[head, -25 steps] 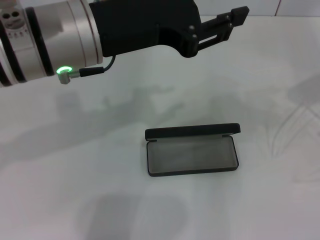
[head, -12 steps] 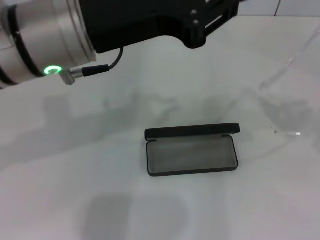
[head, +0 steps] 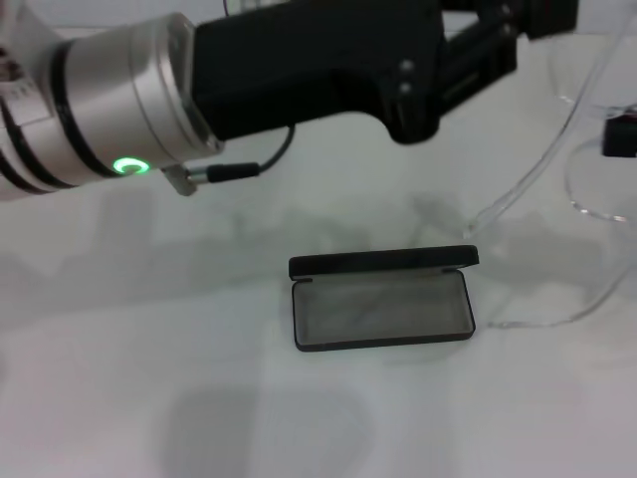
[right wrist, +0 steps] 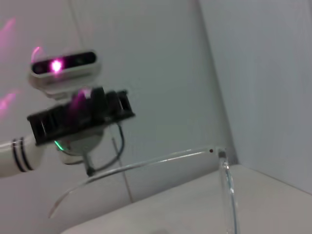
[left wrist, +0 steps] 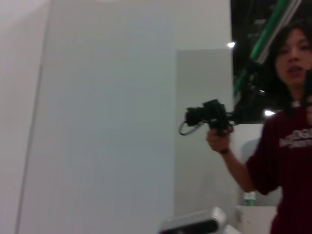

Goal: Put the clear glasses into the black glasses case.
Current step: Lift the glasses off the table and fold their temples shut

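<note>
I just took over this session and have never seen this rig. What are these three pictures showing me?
The head view looks down on a white table. The black glasses case lies open and empty. The big silver and black arm across the top is the left gripper, raised. The clear glasses hang in the air at right, by the right gripper. The left wrist view faces a wall and a person holding hand controllers. The right wrist view shows the glasses close up.
</note>
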### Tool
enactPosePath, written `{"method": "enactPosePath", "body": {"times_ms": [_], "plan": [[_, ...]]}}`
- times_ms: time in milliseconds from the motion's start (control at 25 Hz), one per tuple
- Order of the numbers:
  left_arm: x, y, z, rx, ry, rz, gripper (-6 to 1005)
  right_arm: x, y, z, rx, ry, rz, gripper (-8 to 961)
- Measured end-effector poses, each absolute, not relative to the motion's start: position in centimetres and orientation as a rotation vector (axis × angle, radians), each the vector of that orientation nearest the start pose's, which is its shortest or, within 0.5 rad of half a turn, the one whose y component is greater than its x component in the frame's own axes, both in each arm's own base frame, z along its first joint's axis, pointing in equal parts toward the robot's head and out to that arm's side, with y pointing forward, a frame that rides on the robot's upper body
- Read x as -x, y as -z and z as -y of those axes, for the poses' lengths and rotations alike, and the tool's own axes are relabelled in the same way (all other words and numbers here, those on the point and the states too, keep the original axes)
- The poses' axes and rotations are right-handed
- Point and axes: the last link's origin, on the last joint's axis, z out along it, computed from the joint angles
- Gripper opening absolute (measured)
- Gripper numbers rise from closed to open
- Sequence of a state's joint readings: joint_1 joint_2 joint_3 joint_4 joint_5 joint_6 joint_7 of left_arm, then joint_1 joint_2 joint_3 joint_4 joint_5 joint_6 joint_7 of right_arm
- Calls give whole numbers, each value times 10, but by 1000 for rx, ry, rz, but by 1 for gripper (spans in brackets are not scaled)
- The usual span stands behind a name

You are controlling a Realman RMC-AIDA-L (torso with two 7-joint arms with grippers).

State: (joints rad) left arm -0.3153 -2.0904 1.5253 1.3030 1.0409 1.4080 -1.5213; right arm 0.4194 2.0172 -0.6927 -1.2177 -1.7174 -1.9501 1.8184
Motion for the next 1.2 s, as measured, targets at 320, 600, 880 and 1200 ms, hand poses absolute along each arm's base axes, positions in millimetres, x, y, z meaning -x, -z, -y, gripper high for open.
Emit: {"method": "enactPosePath", "body": {"times_ms": [320,600,880,1200], "plan": [[80,0,-290,2752,1516,79,73,-187,-109,-311,2835,-945,-407,110],[85,7,-292,2746,1509,82,53,-182,-109,-313,2841,-974,-384,111],[89,11,-295,2736,1498,85,54,-180,-109,-313,2841,-986,-379,112],[92,14,-297,2732,1492,95,55,-177,-107,-312,2854,-1008,-361,113]]}}
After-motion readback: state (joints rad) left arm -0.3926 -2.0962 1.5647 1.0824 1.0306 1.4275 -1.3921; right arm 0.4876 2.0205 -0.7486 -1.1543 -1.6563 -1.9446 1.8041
